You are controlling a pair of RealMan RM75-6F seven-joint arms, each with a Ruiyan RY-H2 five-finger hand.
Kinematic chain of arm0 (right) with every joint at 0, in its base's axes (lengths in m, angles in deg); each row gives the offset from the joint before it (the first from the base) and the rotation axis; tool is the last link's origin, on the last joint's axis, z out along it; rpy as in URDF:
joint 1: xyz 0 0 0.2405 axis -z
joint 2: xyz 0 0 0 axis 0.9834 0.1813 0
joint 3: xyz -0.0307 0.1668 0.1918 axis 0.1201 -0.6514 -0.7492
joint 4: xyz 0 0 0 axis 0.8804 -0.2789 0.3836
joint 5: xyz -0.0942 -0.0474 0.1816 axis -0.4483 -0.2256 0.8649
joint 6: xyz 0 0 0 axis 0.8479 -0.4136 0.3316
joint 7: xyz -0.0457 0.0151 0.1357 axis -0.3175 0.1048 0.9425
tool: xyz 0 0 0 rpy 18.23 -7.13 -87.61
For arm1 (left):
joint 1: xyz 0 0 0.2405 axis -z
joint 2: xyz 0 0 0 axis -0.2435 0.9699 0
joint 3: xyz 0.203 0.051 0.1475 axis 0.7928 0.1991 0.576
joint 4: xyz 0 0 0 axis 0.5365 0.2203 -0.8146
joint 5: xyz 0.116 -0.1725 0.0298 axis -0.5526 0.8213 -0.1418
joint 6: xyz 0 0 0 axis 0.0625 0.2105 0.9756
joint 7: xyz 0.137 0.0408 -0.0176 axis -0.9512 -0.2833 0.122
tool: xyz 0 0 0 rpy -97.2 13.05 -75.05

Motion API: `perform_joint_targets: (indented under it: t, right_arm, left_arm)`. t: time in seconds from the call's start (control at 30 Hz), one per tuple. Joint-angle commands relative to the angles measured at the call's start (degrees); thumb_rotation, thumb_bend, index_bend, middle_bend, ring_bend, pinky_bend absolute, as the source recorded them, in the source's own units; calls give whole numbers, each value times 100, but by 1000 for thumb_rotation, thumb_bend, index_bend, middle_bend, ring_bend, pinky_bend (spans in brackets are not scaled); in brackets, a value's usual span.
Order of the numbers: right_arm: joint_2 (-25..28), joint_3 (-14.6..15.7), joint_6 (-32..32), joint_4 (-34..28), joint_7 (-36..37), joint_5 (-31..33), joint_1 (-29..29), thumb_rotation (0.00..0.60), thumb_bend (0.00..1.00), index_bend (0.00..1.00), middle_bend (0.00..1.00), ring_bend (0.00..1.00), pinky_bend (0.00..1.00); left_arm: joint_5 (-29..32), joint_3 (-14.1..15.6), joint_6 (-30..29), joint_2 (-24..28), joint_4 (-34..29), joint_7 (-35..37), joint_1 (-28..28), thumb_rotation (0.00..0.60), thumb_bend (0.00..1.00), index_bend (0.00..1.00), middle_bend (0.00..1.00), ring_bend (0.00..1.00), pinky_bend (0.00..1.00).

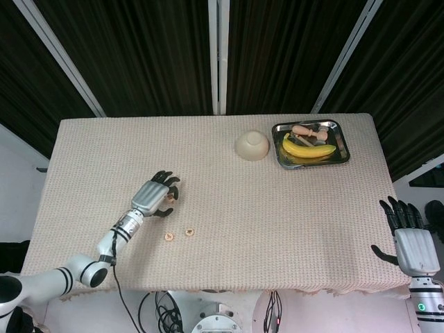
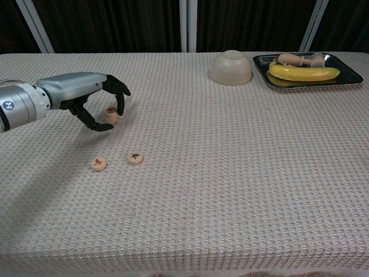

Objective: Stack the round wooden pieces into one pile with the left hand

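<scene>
Wooden pieces (image 2: 134, 157) flat, faces up; two stacked under left hand (image 2: 86, 98).

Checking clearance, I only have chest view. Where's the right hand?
Observer: The right hand is off the table's front right corner, fingers spread, holding nothing.
Operator: And the left elbow, is it over the table?
Observer: In head view the left elbow is above the front left edge. The forearm runs diagonally inward to the left hand.
</scene>
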Motion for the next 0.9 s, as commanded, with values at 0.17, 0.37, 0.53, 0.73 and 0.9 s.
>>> perform_joint_targets:
  t: [0.17, 0.37, 0.53, 0.73, 0.9]
  right_arm:
    - [7, 0, -13, -1, 6, 10, -3, 600, 87, 0, 0, 0, 0]
    - [17, 3, -16, -7, 15, 4, -3, 600, 87, 0, 0, 0, 0]
    - [15, 4, -24, -3, 15, 7, -6, 600, 87, 0, 0, 0, 0]
    - [9, 2, -27, 10, 28, 10, -7, 600, 87, 0, 0, 0, 0]
    - [-19, 8, -61, 34, 44, 16, -20, 600, 87, 0, 0, 0, 0]
  left_arm:
    - [7, 26, 13, -2, 54, -18, -16, 600, 285, 467, 129, 0, 0]
    - [-22, 15, -25, -7, 41, 36, -22, 600, 285, 467, 130, 0, 0]
    - [-197, 1, -211, 10, -97, 279, -40, 600, 285, 466, 131, 0, 0]
    - [-436, 17, -508, 158, -518, 689, -133, 600, 277, 451, 132, 0, 0]
    - [-579, 132, -565, 206, -843, 521, -150, 600, 260, 446, 132, 0, 0]
